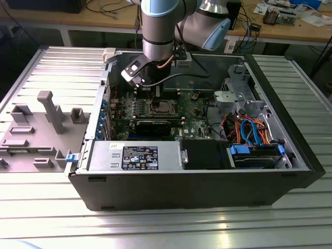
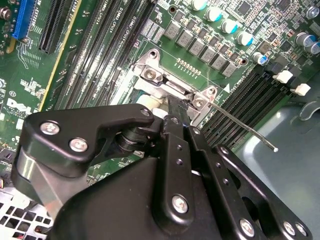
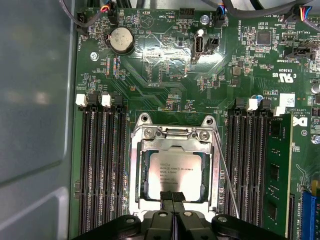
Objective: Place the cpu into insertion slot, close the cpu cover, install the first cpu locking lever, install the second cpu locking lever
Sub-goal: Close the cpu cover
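The cpu [image 3: 172, 170], a silver-topped square chip, lies flat in the insertion slot [image 3: 137, 200] on the green motherboard. The cpu cover [image 3: 172, 141], a silver frame, lies down around the chip. My gripper [image 3: 172, 196] is shut, its black fingertips together at the chip's edge by the cover's rim. In the second wrist view the gripper [image 2: 173, 107] reaches the cover's hinge end [image 2: 157, 80]. A thin locking lever [image 3: 226, 180] runs along one side of the slot, angled slightly away; its free end [image 2: 272, 147] is over the memory slots. In the exterior view the arm hangs over the slot [image 1: 162, 108].
Black memory slots [image 3: 102, 170] flank the socket on both sides, with a green memory stick [image 3: 274, 175] in one. A coin battery [image 3: 121, 40] sits further along the board. The case holds a power supply [image 1: 135, 155] and cabled drive cage [image 1: 249, 129]. A grey fixture [image 1: 36, 124] stands outside it.
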`<action>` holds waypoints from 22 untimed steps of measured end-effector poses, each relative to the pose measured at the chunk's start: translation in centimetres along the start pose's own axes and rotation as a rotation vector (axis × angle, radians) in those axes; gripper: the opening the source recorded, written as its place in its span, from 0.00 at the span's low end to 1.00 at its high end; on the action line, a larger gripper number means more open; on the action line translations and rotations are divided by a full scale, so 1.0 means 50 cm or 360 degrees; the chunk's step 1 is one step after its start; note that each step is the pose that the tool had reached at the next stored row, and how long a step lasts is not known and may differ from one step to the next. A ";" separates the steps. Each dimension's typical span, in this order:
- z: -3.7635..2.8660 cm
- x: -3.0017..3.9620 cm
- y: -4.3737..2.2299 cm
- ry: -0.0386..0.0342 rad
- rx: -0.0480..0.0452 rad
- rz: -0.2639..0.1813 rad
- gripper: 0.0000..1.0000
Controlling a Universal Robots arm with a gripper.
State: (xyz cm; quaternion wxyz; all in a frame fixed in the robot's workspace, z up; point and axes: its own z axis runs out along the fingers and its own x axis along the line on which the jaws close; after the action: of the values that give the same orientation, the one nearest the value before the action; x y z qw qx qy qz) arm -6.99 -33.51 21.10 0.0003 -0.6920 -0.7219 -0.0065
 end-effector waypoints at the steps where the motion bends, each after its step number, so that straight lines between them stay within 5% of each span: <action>1: 0.000 0.000 0.000 0.0000 0.0000 0.0000 0.11; 10: -0.001 0.000 0.001 0.0000 0.0000 0.0000 0.11; 14: 0.000 -0.001 0.021 -0.0001 0.0000 0.0000 0.11; 22: 0.000 -0.001 0.022 -0.0001 0.0000 0.0000 0.11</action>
State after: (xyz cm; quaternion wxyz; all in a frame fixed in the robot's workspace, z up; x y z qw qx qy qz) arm -5.87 -33.51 21.12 0.0001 -0.6920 -0.7219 -0.0064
